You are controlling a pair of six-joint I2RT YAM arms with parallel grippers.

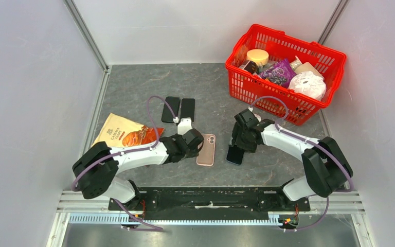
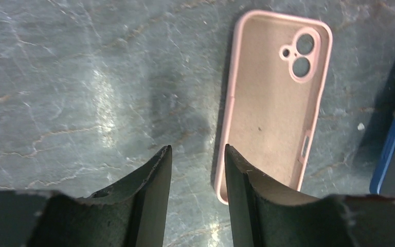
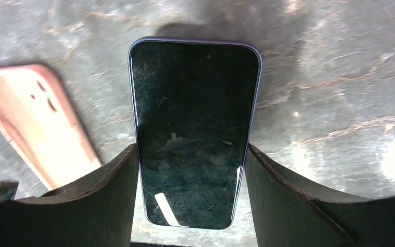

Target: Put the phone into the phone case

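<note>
The pink phone case (image 1: 206, 149) lies open side up on the grey table, with its camera cutout at the far end; it also shows in the left wrist view (image 2: 272, 103). My left gripper (image 1: 197, 142) hovers at the case's left edge, jaws a little apart and empty (image 2: 196, 148). The phone (image 1: 235, 155) has a dark screen and a blue-purple rim and faces up just right of the case. My right gripper (image 1: 240, 140) is shut on the phone's two long sides (image 3: 191, 146). The phone (image 3: 195, 128) fills the gap between the fingers. The case (image 3: 36, 123) lies to its left.
Two flat black phone-like slabs (image 1: 179, 109) lie side by side behind the left gripper. A snack bag (image 1: 123, 135) lies at the left. A red basket (image 1: 236, 64) with groceries stands at the back right. The phone's blue edge (image 2: 391, 149) shows in the left wrist view.
</note>
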